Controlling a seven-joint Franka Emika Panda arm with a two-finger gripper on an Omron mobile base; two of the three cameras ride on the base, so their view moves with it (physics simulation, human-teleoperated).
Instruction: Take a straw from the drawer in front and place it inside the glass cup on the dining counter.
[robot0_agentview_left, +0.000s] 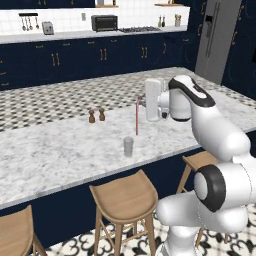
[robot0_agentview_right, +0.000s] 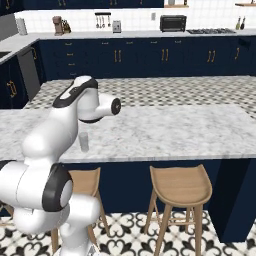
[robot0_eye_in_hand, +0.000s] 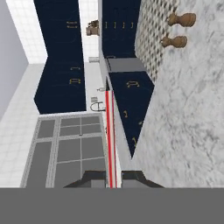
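Note:
The pinkish-red straw (robot0_agentview_left: 137, 120) hangs upright over the dining counter (robot0_agentview_left: 60, 150), and my gripper (robot0_agentview_left: 140, 102) is shut on its upper end. The hand points sideways to the left. The clear glass cup (robot0_agentview_left: 128, 146) stands on the marble near the counter's front edge, a little left of and nearer than the straw's lower tip. In the hand view the straw (robot0_eye_in_hand: 110, 131) runs straight up from between the two dark fingertips (robot0_eye_in_hand: 94, 177), with the gripper (robot0_eye_in_hand: 111, 179) closed on it. From the right base view the glass cup (robot0_agentview_right: 84, 141) shows beside my arm, which hides the hand.
Two small brown shakers (robot0_agentview_left: 97, 115) stand on the counter left of the straw; they are also in the hand view (robot0_eye_in_hand: 177, 30). Wooden stools (robot0_agentview_left: 125, 197) line the counter's near side. A back worktop with toaster oven (robot0_agentview_left: 104, 22) and hob runs along the far wall.

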